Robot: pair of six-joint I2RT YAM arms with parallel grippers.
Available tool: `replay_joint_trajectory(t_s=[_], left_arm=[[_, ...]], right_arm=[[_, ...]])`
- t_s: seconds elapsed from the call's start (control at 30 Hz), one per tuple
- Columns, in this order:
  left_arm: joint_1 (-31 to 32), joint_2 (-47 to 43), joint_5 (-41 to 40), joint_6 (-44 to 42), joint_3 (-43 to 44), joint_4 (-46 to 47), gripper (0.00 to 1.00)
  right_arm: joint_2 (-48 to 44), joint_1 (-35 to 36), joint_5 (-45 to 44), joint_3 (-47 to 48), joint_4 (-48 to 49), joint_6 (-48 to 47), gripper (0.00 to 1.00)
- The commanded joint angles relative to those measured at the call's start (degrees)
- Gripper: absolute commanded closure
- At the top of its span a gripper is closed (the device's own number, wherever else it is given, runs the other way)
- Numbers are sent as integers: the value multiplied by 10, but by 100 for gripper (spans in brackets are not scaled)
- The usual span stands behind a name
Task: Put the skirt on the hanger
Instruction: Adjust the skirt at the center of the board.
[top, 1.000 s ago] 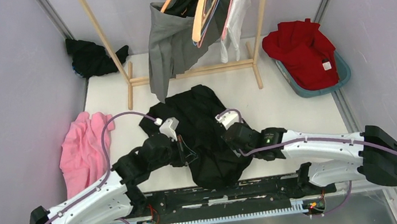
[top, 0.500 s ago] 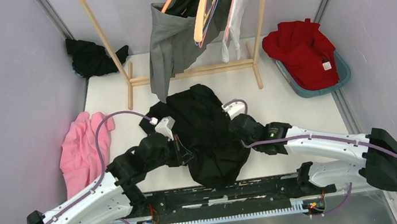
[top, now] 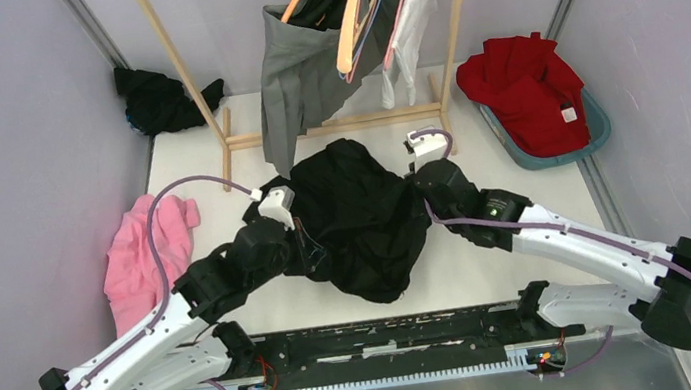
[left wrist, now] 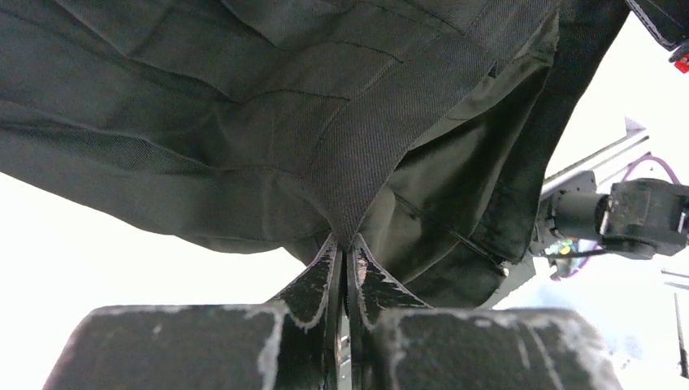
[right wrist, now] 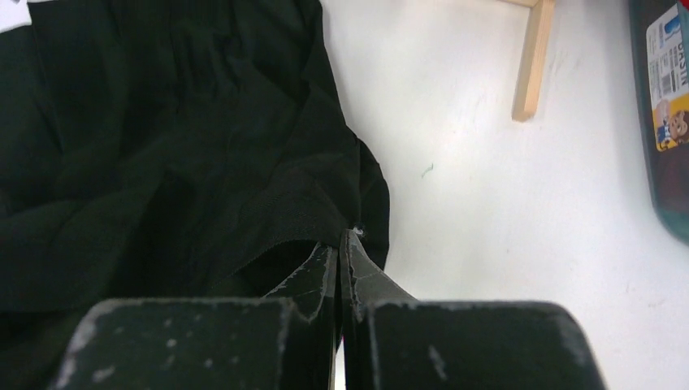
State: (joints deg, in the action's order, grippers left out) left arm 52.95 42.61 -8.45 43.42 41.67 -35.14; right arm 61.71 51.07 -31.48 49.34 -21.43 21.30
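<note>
Black skirt (top: 360,218) cloth is pinched in both grippers. The left gripper (left wrist: 345,244) has its jaws pressed together on a fold at the garment's left side, and the right gripper (right wrist: 341,241) is clamped tight on the edge at its right side. The skirt is bunched between the two arms over the white table (top: 490,171), just in front of the wooden rack (top: 342,125), where the hangers (top: 352,33) and a grey garment (top: 293,91) hang.

There are 2 arms (top: 167,324) (top: 570,241), 1 rack (top: 343,126), 1 basket (top: 601,131), 4 garments (top: 364,213) (top: 143,257) (top: 157,99) (top: 520,91) lying loose, and at least 5 hangers (top: 354,22).
</note>
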Motion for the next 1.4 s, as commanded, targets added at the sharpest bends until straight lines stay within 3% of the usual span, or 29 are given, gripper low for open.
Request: replay_joint_trajectory(t_s=[0.0,0.37,0.5,0.83,1.0,1.1,1.23,1.37], left_arm=[[-21,20,-48,-52,34,9,91],[-211,22,35,-96,11,41,91],[-217,47,49,-100,33,56,91],[-211,67,179,-120,36,54,86],[-171,100,198,-124,37,49,84],[-124,120,178,-115,42,48,82],[-78,133,162,-111,56,33,76],[-72,120,138,-124,101,-26,65]], right_arm=[[45,-39,32,34,84,-16,99],[219,-108,142,124,230,-22,99],[236,-117,162,143,229,-19,99],[155,-133,222,51,139,2,99],[110,-132,240,0,91,23,90],[79,-133,238,-13,44,22,73],[26,-133,225,-14,-18,17,57],[-27,-133,211,0,-82,15,49]])
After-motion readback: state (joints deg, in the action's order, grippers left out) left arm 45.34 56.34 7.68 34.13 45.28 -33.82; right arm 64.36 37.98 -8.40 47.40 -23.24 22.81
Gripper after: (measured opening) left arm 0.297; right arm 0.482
